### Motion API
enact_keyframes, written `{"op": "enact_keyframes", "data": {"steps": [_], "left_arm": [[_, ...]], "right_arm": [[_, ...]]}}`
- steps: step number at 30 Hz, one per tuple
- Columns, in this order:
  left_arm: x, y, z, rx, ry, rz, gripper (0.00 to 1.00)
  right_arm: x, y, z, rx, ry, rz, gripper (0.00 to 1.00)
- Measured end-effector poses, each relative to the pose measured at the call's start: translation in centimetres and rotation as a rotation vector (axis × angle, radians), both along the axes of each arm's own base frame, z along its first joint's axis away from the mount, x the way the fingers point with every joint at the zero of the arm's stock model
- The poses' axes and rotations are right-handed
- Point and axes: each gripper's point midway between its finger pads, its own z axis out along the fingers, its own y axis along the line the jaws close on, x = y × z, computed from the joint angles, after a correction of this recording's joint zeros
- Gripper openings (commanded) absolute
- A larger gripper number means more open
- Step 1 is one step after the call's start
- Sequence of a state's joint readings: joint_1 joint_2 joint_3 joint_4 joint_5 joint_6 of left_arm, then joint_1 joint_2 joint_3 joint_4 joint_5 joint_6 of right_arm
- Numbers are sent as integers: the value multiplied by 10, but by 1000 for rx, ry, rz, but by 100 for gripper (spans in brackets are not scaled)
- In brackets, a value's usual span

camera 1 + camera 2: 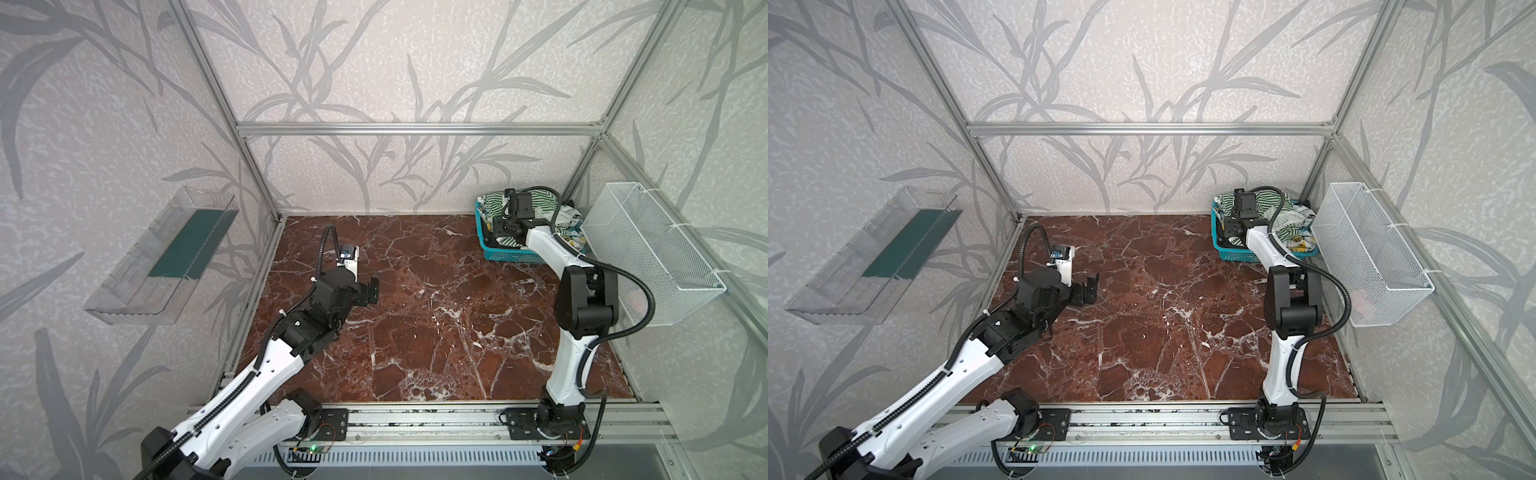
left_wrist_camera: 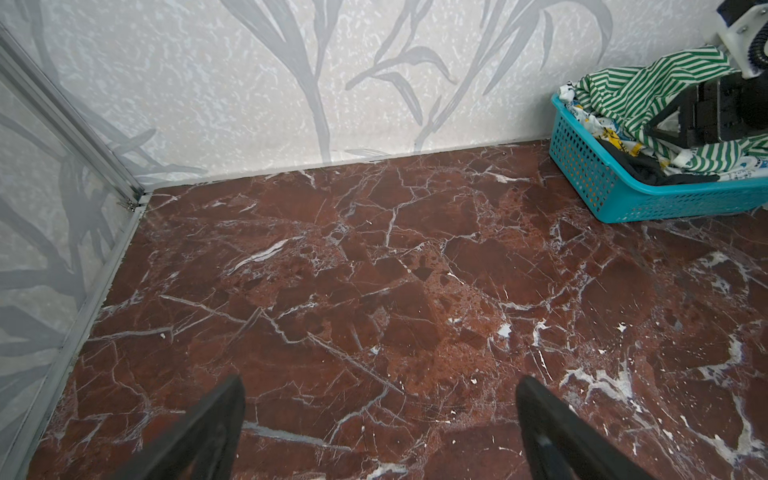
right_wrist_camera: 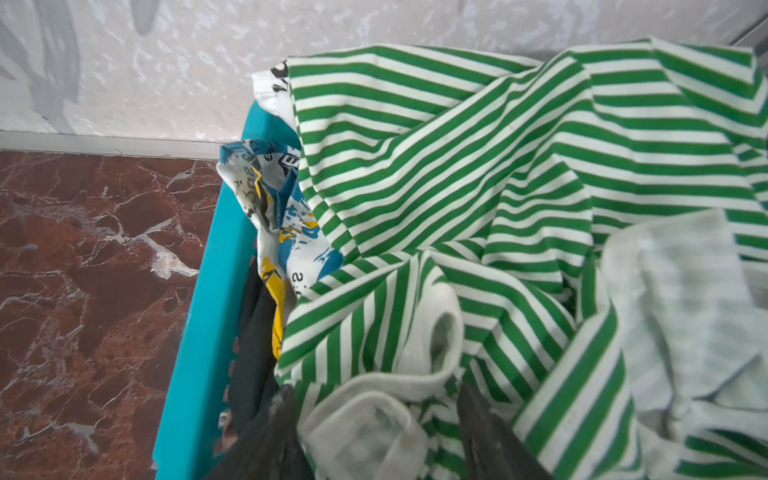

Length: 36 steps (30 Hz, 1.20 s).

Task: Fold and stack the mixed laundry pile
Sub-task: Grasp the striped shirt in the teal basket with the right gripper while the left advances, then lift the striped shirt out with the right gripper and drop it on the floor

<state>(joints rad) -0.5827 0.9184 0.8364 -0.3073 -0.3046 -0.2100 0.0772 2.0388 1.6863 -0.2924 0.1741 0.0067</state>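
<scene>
Straddling the striped garment (image 3: 457, 166) collar, right hand (image 3: 376, 399) (pinch unclear); left hand (image 2: 380, 382) spread; printed garment (image 3: 291, 232) lettering unreadable.

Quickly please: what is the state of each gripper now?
Left gripper: open, empty.
Right gripper: jaws around a fold of the striped shirt; grip cannot be told.

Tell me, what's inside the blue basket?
Clothes: a green striped shirt on top, a printed white cloth and something black peeking out beside it. Whatever lies at the bottom of the basket is covered.
</scene>
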Motion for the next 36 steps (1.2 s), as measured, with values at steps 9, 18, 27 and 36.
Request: {"op": "enact_keyframes", "data": {"steps": [9, 18, 27, 36], "left_arm": [[-12, 4, 2, -35, -2, 3, 99], [-15, 5, -3, -43, 19, 8, 99], [-13, 3, -8, -44, 36, 9, 99], [2, 20, -2, -60, 73, 78, 99]], "right_arm": [[7, -12, -3, 31, 15, -29, 18], [0, -9, 21, 71, -13, -10, 0], [-34, 45, 178, 75, -237, 174, 0], [-178, 254, 396, 6, -626, 739, 0]]}}
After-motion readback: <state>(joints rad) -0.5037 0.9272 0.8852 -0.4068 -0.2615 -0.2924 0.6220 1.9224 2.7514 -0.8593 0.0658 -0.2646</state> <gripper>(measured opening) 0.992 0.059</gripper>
